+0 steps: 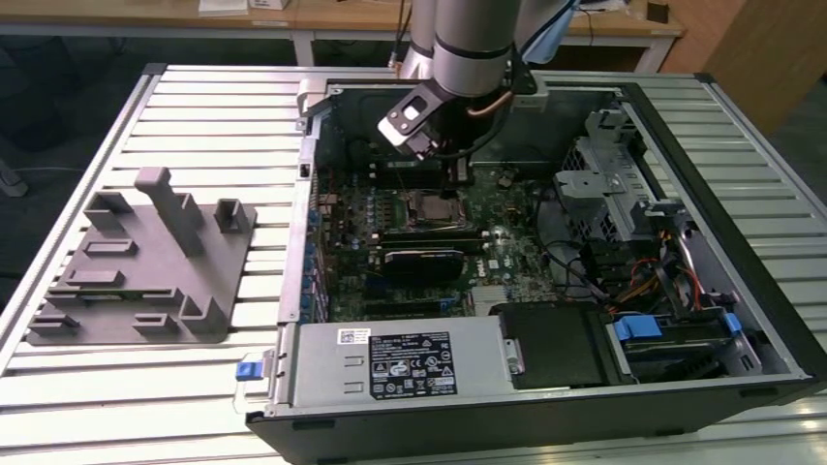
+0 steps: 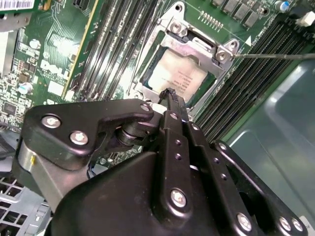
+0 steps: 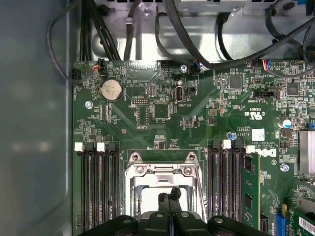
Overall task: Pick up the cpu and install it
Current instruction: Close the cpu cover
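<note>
My gripper point(image 2: 170, 94) is pinched closed, fingertips together with nothing between them, right over the socket frame point(image 2: 197, 42). The cpu point(image 2: 178, 77) lies flat inside that frame, silvery top up. My tips sit at its edge, possibly touching it, though I cannot be sure. Dark memory slots point(image 3: 98, 187) run along both sides of the frame on the green motherboard point(image 3: 162, 113). Well away from the frame, outside the open computer case point(image 1: 543, 431), a grey holder block point(image 1: 142, 262) stands on the slatted tabletop point(image 1: 220, 107).

The cpu point(image 2: 177, 78) lies in the socket frame point(image 2: 197, 42), between memory slots point(image 2: 113, 54), inside the computer case point(image 1: 517, 431).
</note>
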